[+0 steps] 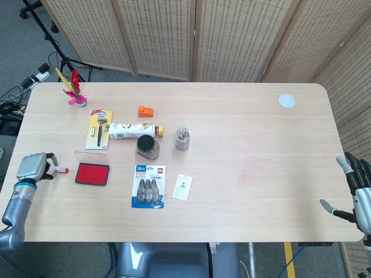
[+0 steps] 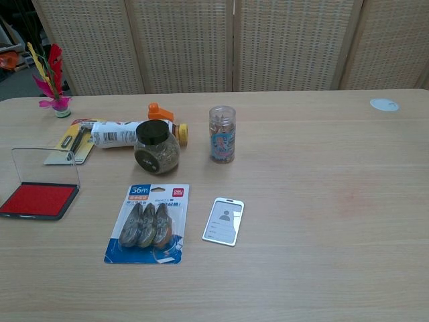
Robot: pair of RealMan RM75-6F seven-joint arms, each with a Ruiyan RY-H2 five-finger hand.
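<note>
Left hand [image 1: 32,167] at near-left table edge, fingers curled in, small red-tipped piece [image 1: 59,170] at fingertips; whether it grips piece, cannot tell. Nearest thing: open red ink pad [image 1: 92,174], just right of hand, clear lid raised. Right hand [image 1: 355,194] off near-right table edge, fingers spread, holding nothing. Correction tape pack [image 1: 149,186] and ID card holder [image 1: 182,187] lie right of ink pad on table [image 1: 261,150].

The chest view showed neither hand. In the head view the right hand [image 1: 358,194] was cut off by the picture's right edge, past the table's [image 1: 261,174] right edge; whatever small red-tipped piece the left hand [image 1: 32,168] held was too small to identify.
</note>
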